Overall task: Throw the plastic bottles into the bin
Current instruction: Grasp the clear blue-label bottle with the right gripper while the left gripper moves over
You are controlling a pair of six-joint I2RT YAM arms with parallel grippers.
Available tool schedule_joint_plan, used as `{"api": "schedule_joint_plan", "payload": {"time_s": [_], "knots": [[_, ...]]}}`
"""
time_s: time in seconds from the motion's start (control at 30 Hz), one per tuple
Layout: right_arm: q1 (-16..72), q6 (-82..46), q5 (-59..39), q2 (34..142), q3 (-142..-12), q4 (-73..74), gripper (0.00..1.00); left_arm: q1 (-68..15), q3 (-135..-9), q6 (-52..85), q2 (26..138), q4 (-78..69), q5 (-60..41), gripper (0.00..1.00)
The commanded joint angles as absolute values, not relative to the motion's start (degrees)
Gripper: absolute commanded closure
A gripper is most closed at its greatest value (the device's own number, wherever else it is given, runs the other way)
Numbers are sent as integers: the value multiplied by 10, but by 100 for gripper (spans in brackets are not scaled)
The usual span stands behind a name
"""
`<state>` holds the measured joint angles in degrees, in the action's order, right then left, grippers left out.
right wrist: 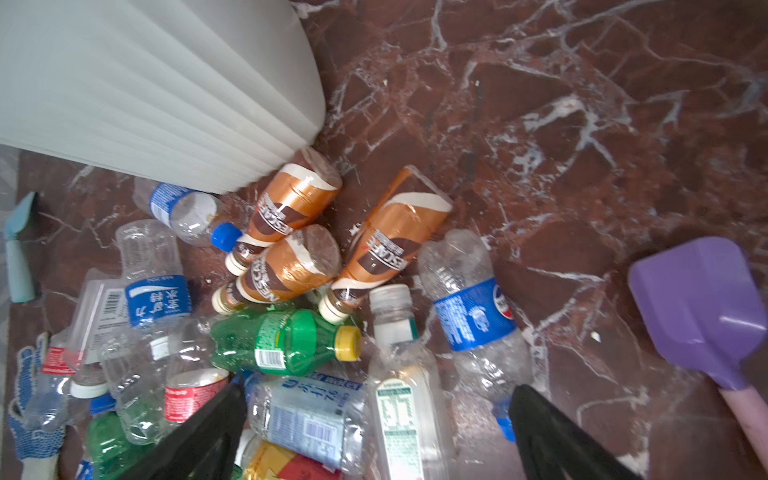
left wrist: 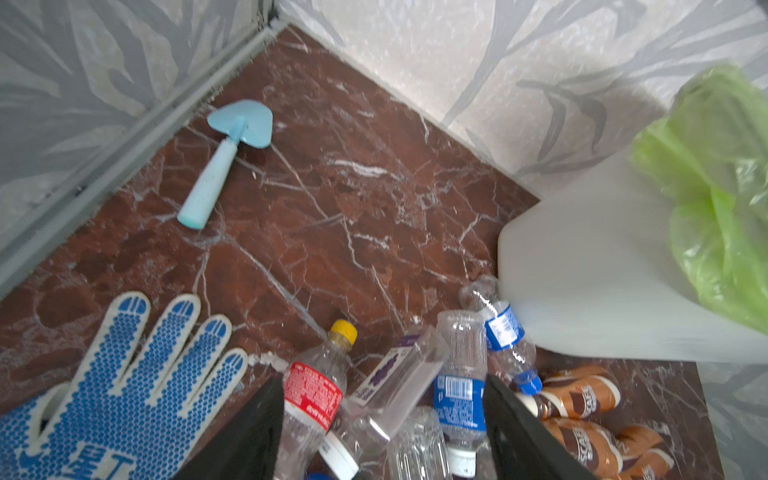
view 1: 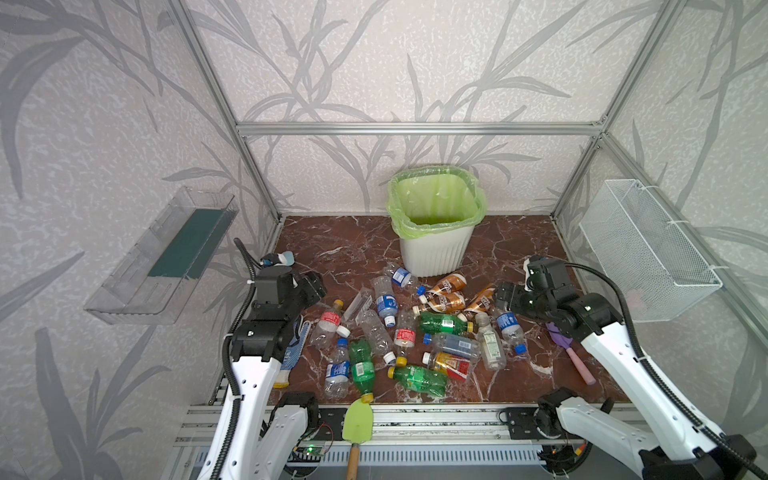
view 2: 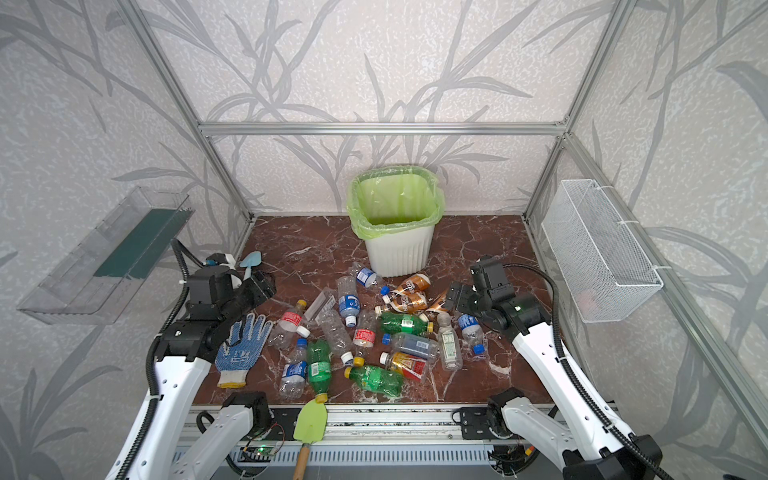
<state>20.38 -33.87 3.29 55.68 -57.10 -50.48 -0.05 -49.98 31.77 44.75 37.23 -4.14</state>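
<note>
Some twenty plastic bottles (view 1: 409, 332) heaped at six o'clock of empty bin (view 1: 436, 249); left gripper (left wrist: 382, 432) and right gripper (right wrist: 374, 436) both agape, empty; best dropping square astride one outlying bottle, squeezing mid-body.

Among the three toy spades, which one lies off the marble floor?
The green spade: its blade rests on the metal rail at the front edge. The blue spade and the purple spade both lie on the marble.
</note>
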Motion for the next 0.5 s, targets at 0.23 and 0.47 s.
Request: {"api": "schedule_joint_plan", "payload": {"time_s": [0.23, 0.47], "knots": [[203, -321, 148, 582, -578, -646, 19, -14, -483, 326, 432, 405, -74, 26], [195, -283, 117, 675, -552, -633, 19, -28, -476, 334, 461, 377, -82, 27]]}}
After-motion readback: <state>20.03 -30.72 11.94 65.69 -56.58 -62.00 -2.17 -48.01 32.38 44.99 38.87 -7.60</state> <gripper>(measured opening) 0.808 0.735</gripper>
